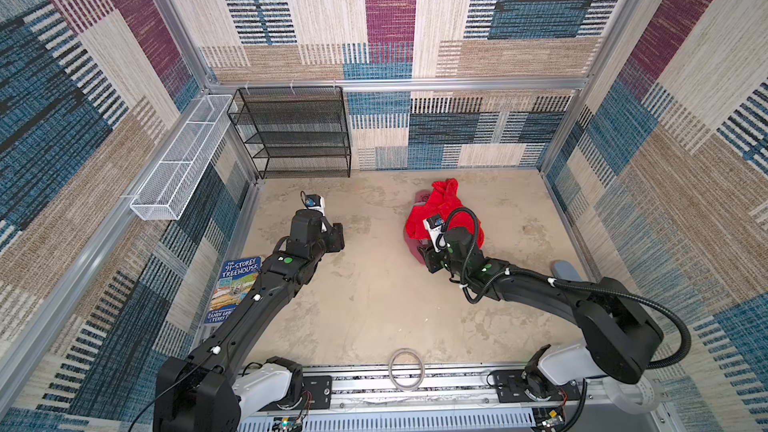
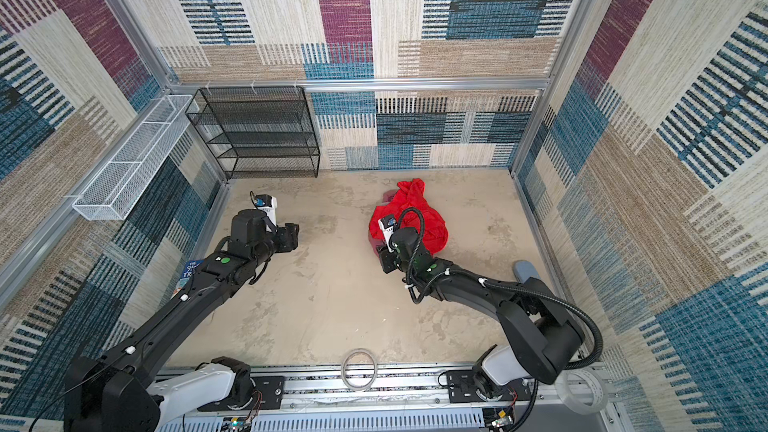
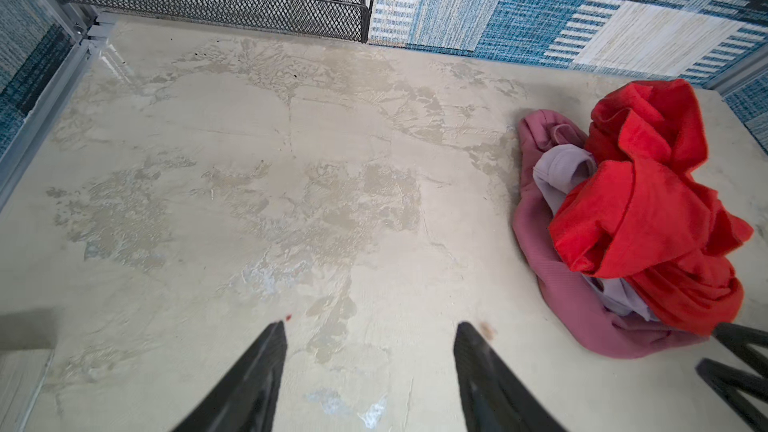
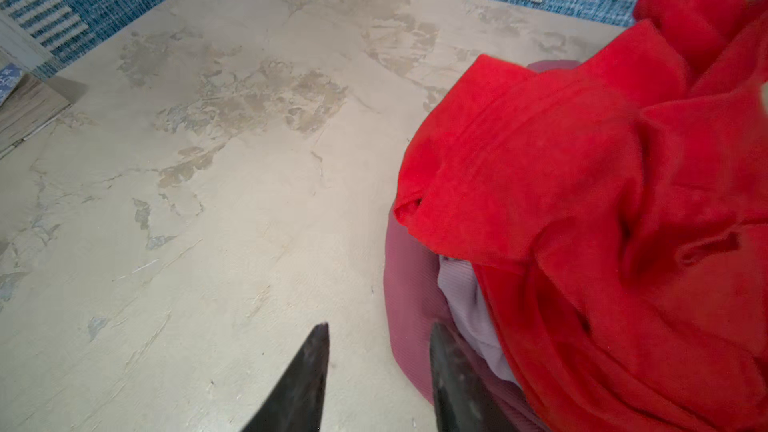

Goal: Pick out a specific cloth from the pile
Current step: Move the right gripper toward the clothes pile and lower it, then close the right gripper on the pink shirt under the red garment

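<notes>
Right end effector is down at the near edge of the pile, fingers part-way apart, with nothing visibly clamped. One finger sits over the bare bench. The other sits over the cloth, that dusty rose-pink piece, so its outer edge runs right between the two tips. I can't tell whether that finger actually presses the fabric.

The pink cloth wraps the bottom of the heap, directly ahead of this end effector. Just beyond the tips the lilac-grey cloth peeks out, and the red cloth is draped over both, topping the heap.

Over to the left end effector: fingers spread wide, empty, hovering above bare bench. In both top views the heap lies well apart from it, off to its right. A book lies beneath the left arm, back behind that end effector.
</notes>
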Controlling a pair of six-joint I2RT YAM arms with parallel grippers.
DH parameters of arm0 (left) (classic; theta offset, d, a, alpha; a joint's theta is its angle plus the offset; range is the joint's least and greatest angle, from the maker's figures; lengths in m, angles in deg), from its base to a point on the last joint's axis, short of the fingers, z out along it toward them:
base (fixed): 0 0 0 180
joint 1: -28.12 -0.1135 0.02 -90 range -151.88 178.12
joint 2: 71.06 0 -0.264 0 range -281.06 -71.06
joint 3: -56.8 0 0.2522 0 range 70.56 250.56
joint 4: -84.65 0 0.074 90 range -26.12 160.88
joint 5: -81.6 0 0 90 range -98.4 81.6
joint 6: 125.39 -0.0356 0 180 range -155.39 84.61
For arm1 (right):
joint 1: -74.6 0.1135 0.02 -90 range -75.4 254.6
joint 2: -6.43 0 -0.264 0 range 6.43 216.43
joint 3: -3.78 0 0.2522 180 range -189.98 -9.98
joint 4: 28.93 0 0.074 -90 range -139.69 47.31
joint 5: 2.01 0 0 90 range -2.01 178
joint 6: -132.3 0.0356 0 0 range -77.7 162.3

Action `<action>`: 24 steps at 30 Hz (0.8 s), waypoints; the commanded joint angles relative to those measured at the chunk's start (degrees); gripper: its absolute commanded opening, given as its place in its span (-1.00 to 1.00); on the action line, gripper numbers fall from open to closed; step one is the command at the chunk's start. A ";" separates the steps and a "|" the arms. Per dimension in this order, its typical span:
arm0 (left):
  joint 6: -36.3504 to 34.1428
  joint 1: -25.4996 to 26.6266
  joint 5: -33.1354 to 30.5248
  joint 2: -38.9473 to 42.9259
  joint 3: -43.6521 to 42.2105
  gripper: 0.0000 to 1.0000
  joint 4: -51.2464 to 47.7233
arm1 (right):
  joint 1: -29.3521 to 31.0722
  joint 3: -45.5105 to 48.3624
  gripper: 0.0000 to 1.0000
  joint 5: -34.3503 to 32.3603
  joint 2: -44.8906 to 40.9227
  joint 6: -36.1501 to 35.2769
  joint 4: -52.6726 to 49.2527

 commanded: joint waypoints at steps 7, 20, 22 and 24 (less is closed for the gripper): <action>0.07 0.02 -1.92 -0.49 -0.36 0.35 -0.62 | 1.84 -4.04 -0.19 -1.84 9.18 1.57 -0.64; -1.00 0.01 -1.21 -2.68 0.28 0.36 0.22 | 1.84 -9.51 -0.27 -8.21 17.95 2.91 -1.15; -0.95 0.02 -1.17 -2.73 0.46 0.36 -0.06 | 1.80 -10.25 -0.31 -9.04 18.97 3.03 -1.57; -1.06 0.02 -1.01 -2.68 0.60 0.36 -0.19 | 1.84 -10.94 -0.37 -9.82 19.72 3.25 -2.18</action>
